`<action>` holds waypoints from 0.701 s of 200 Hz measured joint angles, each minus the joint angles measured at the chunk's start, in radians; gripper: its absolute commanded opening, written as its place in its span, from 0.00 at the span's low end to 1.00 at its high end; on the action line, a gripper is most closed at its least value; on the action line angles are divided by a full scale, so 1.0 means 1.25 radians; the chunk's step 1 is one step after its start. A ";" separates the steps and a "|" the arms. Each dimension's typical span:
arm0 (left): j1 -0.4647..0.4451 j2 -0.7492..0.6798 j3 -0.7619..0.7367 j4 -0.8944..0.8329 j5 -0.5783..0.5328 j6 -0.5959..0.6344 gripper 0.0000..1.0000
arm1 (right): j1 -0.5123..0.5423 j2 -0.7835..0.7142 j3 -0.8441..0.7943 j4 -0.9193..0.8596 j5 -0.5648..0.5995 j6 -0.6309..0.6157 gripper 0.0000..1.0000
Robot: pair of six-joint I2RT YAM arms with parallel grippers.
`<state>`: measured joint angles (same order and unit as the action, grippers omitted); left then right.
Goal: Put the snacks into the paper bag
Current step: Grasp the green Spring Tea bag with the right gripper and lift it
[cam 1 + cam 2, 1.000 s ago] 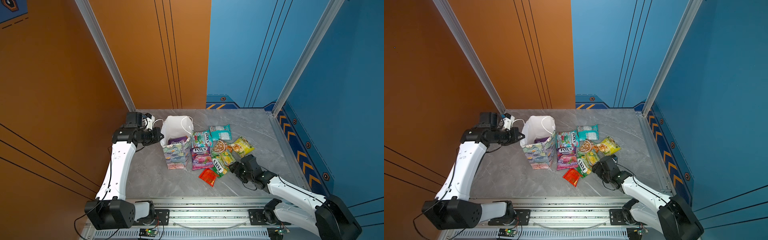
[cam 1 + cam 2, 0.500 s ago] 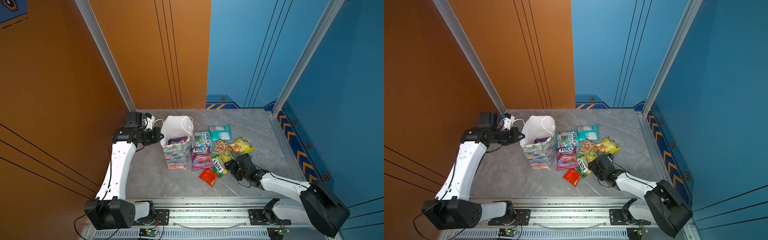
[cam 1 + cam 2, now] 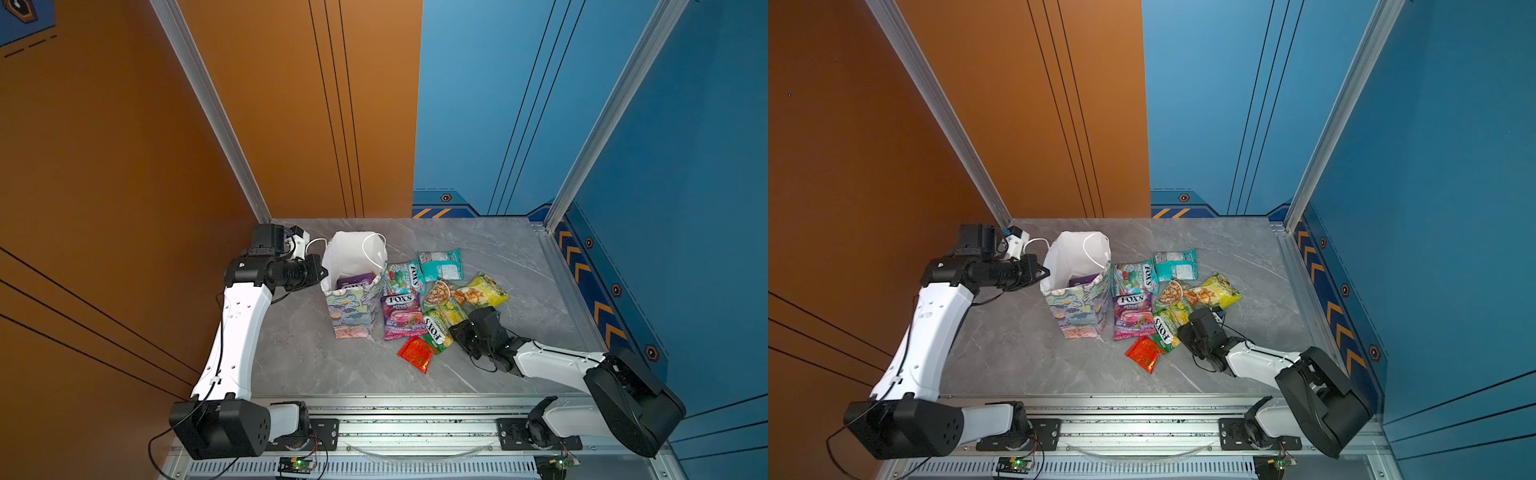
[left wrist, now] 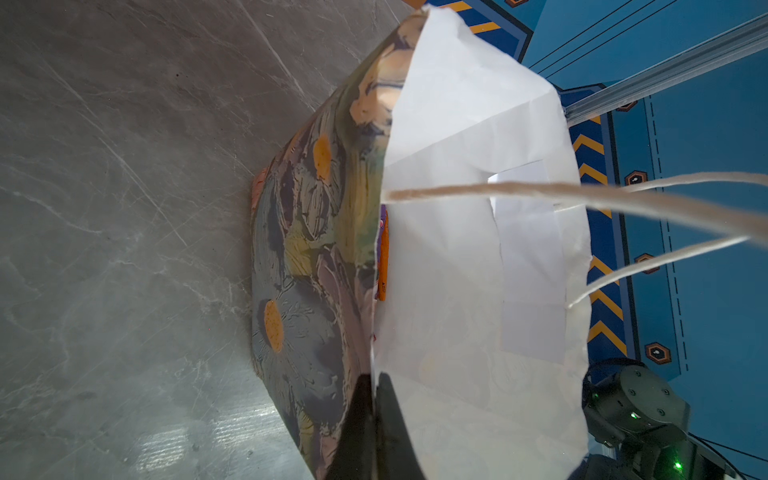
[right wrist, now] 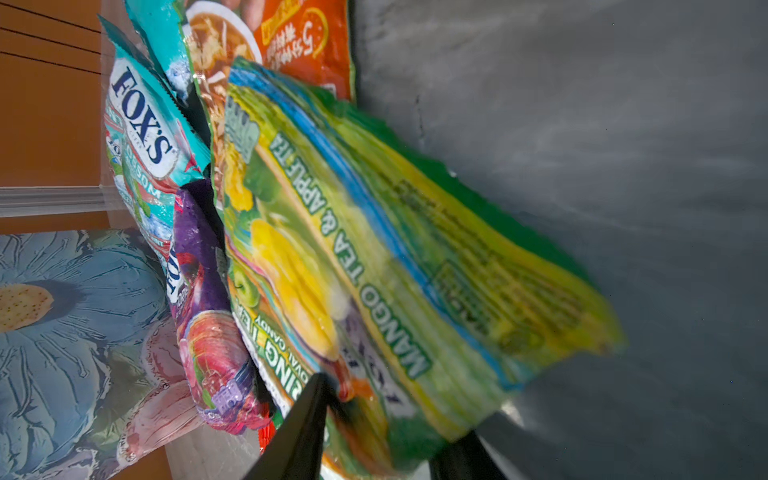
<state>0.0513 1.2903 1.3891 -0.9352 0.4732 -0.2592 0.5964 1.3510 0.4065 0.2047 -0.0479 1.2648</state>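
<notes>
The floral paper bag (image 3: 353,307) (image 3: 1079,307) stands upright at the table's left, its mouth open. My left gripper (image 3: 322,272) (image 4: 374,395) is shut on its rim. A purple packet (image 3: 355,280) sits inside. Right of the bag lie more snacks: a purple FOX'S packet (image 3: 401,316), a teal one (image 3: 403,278), a green one (image 3: 436,328) (image 5: 374,270), a yellow chip bag (image 3: 486,291) and a red packet (image 3: 417,353). My right gripper (image 3: 452,332) (image 5: 395,411) is low over the table, its jaws shut on the green packet's near end, which bunches between them.
A green-orange packet (image 3: 442,293) and a small teal packet (image 3: 440,266) lie behind the green one. The orange wall (image 3: 291,124) rises behind the bag, the blue wall (image 3: 665,249) at the right. A metal rail (image 3: 395,424) runs along the front edge.
My right gripper slid left onto the green packet and its jaws closed in on it. The left arm and the bag have not moved.
</notes>
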 measured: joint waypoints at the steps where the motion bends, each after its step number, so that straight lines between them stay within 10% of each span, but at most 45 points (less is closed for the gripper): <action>1: 0.000 0.000 0.000 0.000 0.000 0.000 0.00 | 0.000 0.000 0.000 0.000 0.000 0.002 0.25; 79: 0.000 0.000 0.000 0.000 0.002 0.000 0.00 | 0.000 -0.086 0.021 -0.099 0.045 -0.049 0.00; 140: 0.000 0.000 -0.001 0.000 0.002 0.000 0.00 | 0.000 -0.191 0.087 -0.263 0.105 -0.129 0.00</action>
<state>0.0513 1.2903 1.3880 -0.9348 0.4759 -0.2588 0.5968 1.1118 0.5148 -0.1246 0.0830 1.1030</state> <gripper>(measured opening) 0.048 0.098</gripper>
